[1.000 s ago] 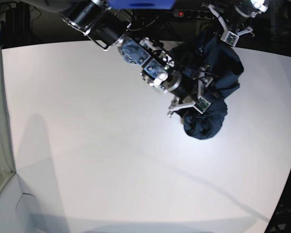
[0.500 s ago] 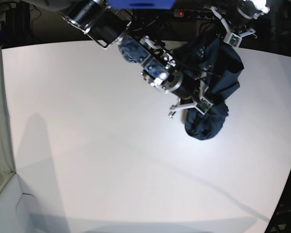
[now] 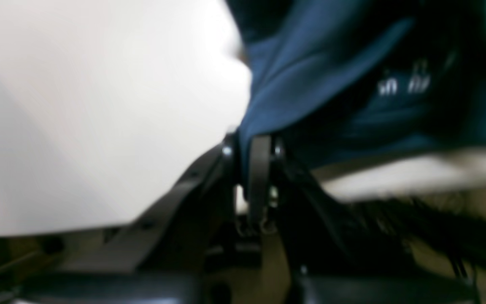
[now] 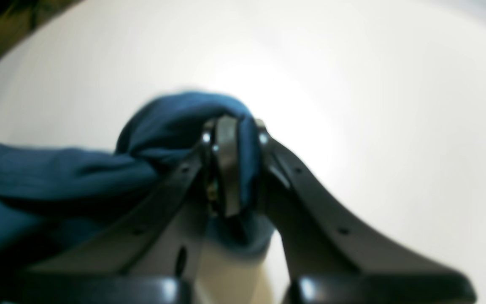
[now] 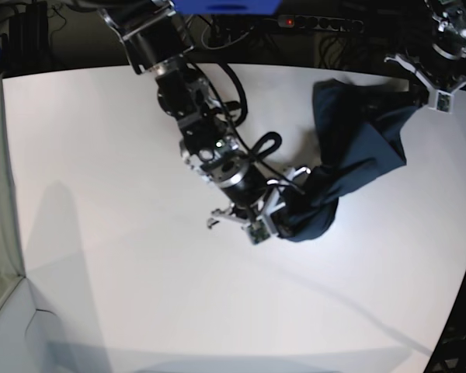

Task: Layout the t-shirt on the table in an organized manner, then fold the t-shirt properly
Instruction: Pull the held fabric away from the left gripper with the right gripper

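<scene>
On the white table (image 5: 101, 194) — bunched t-shirt (image 5: 357, 148)

black power strip (image 5: 318, 23) with red switch beyond the far edge, tangled dark cables (image 5: 217, 31) beside it

A soft, matt navy cotton t-shirt (image 5: 357, 148) is creasing into loose folds on a smooth white matt table (image 5: 101, 155), which is catching a bright sheen under the lights. The right gripper (image 4: 232, 169) is showing dark matt plastic fingers with small shiny metal screws; the left gripper (image 3: 257, 177) is looking alike.
</scene>
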Action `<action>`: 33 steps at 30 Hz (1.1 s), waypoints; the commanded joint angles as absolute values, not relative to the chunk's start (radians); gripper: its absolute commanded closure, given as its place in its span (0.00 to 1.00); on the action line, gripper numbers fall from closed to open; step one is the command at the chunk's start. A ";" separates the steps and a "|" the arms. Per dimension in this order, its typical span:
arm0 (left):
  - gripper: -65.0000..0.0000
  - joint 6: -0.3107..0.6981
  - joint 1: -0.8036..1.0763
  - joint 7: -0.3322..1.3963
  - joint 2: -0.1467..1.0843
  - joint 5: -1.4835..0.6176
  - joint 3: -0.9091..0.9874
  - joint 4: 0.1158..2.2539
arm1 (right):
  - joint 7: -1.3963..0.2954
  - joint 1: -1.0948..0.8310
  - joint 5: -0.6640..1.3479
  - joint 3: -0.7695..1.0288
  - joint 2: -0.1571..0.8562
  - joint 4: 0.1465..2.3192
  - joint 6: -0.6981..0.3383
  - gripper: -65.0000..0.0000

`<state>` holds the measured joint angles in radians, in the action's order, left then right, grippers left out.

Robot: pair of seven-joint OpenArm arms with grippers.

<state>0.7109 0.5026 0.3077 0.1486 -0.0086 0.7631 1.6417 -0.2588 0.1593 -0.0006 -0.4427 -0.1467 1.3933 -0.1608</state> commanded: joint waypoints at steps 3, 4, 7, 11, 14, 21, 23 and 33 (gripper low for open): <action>1.00 0.698 0.456 0.341 0.151 -0.002 0.839 1.649 | -0.259 0.177 -0.001 -0.378 -0.157 1.469 -0.153 1.00; 1.00 0.698 0.438 0.366 0.153 -0.002 0.851 1.649 | -0.268 0.177 -0.001 -0.360 -0.157 1.478 -0.153 1.00; 1.00 0.698 0.369 0.449 0.162 -0.002 0.877 1.649 | -0.303 0.173 -0.001 -0.295 -0.137 1.515 -0.154 1.00; 1.00 0.698 0.289 0.490 0.162 0.001 0.905 1.649 | -0.341 0.162 -0.001 -0.234 -0.102 1.541 -0.154 1.00; 1.00 0.698 0.243 0.490 0.162 0.002 0.905 1.647 | -0.349 0.157 -0.001 -0.170 -0.082 1.541 -0.154 1.00; 1.00 0.698 0.171 0.492 0.153 0.005 0.901 1.646 | -0.378 0.130 -0.001 -0.016 -0.077 1.552 -0.154 1.00; 1.00 0.698 0.157 0.492 0.153 0.005 0.901 1.646 | -0.394 0.130 -0.001 0.028 -0.077 1.570 -0.154 1.00; 1.00 0.698 0.081 0.657 0.162 -0.001 0.906 1.610 | -0.423 0.108 -0.001 0.159 -0.094 1.716 -0.154 1.00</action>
<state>0.7204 0.0940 0.6804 0.1387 0.0029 0.8993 1.5913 -0.4503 0.0929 -0.0021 0.1562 -0.0940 1.6962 -0.1669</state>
